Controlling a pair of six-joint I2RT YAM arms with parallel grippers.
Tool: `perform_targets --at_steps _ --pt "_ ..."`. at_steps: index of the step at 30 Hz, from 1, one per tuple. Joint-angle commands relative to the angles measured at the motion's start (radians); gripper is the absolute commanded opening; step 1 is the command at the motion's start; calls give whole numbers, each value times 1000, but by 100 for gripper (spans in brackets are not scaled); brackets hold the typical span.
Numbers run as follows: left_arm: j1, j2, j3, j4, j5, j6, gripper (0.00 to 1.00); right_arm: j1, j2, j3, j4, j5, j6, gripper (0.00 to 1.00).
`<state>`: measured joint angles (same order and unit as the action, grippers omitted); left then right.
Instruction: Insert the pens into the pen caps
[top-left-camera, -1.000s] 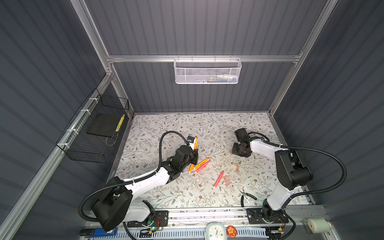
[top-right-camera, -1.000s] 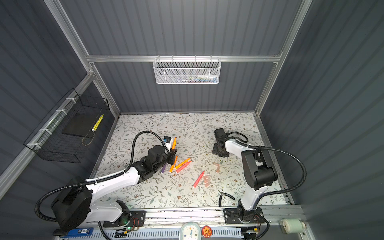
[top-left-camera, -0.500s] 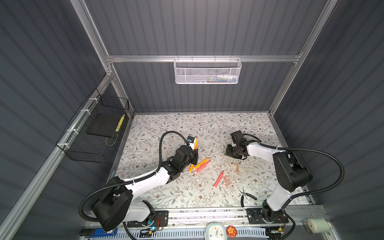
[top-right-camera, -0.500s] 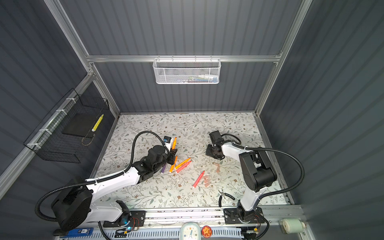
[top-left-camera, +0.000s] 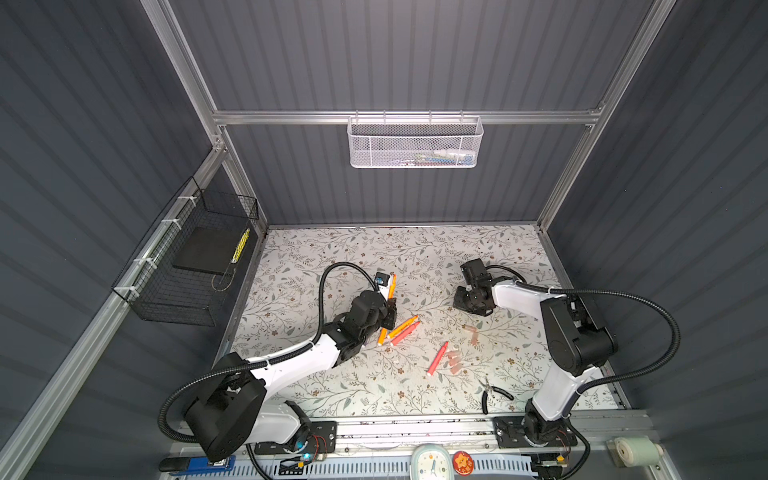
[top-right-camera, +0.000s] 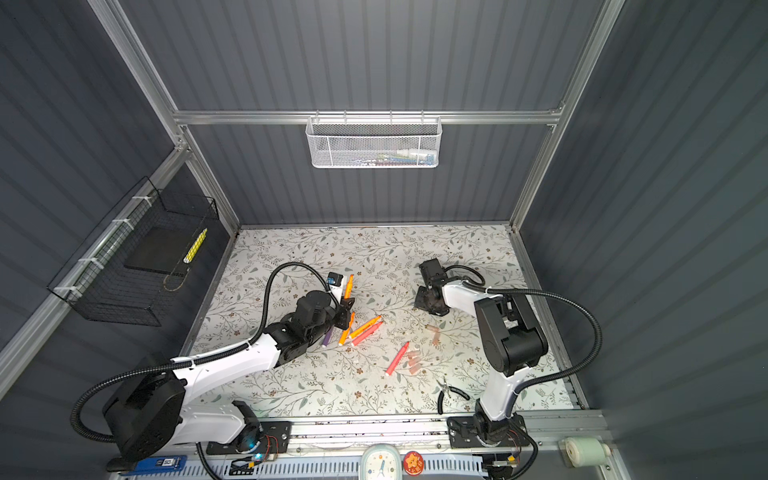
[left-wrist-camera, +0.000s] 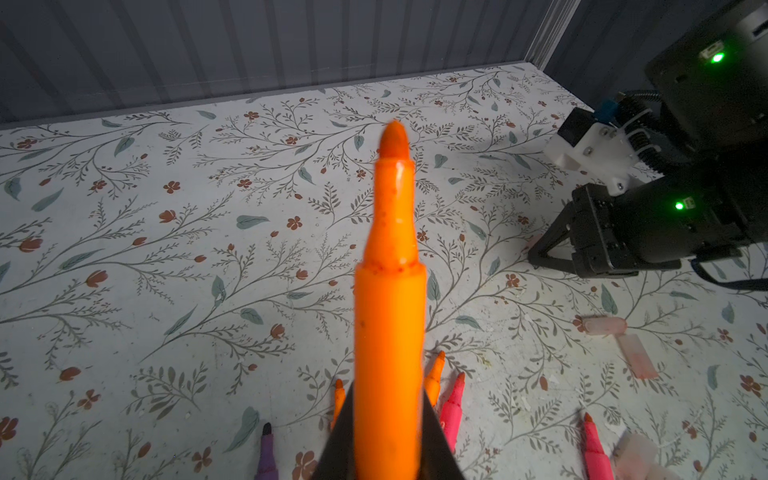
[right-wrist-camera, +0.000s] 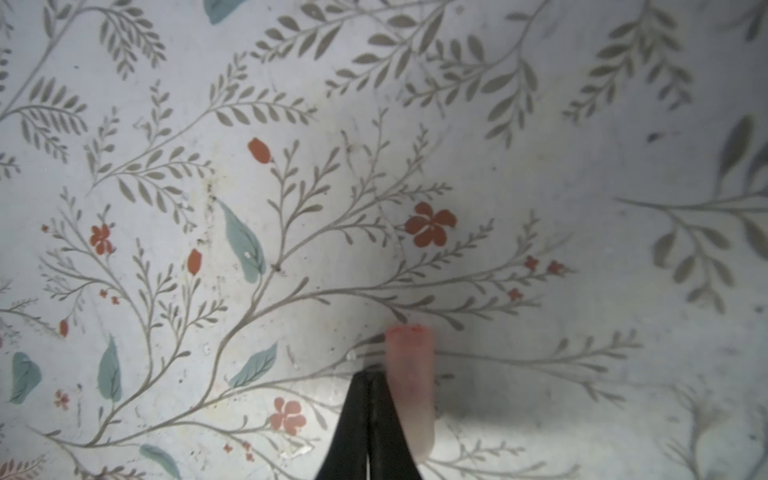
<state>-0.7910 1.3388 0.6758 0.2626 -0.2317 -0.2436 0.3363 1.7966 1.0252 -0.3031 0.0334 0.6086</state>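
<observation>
My left gripper (left-wrist-camera: 388, 395) is shut on an orange pen (left-wrist-camera: 390, 257), with its tip pointing to the back wall; both top views show it (top-left-camera: 392, 286) (top-right-camera: 348, 286). My right gripper (right-wrist-camera: 370, 374) has its fingers pressed together. A pale-pink pen cap (right-wrist-camera: 411, 374) lies beside one finger, on the mat. It lies right of the held pen (top-left-camera: 457, 302). Two orange pens (top-left-camera: 403, 325), a pink one (top-left-camera: 405, 333) and a purple one (top-right-camera: 327, 337) lie by the left gripper. A pink-red pen (top-left-camera: 437, 358) lies beside loose pen caps (top-left-camera: 455, 361) (top-left-camera: 471, 331).
Black-handled pliers (top-left-camera: 492, 392) lie near the front right of the floral mat (top-left-camera: 332, 257). A white mesh basket (top-left-camera: 415, 143) hangs on the back wall, and a black wire basket (top-left-camera: 195, 266) on the left wall.
My right gripper has moved left and slightly forward, towards the middle of the mat and the held pen. The left arm and its orange pen have stayed put.
</observation>
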Motion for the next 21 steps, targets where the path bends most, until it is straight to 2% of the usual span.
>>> perform_targets --at_steps 1,15,21 --pt "-1 16 20 0 15 -2 0 -20 12 20 -30 38 -6 5" --pt "0 8 20 -4 21 -3 0 -36 52 110 -76 113 -29 5" --pt "-1 -3 18 -6 17 0 0 -36 -55 56 -34 94 -58 22"
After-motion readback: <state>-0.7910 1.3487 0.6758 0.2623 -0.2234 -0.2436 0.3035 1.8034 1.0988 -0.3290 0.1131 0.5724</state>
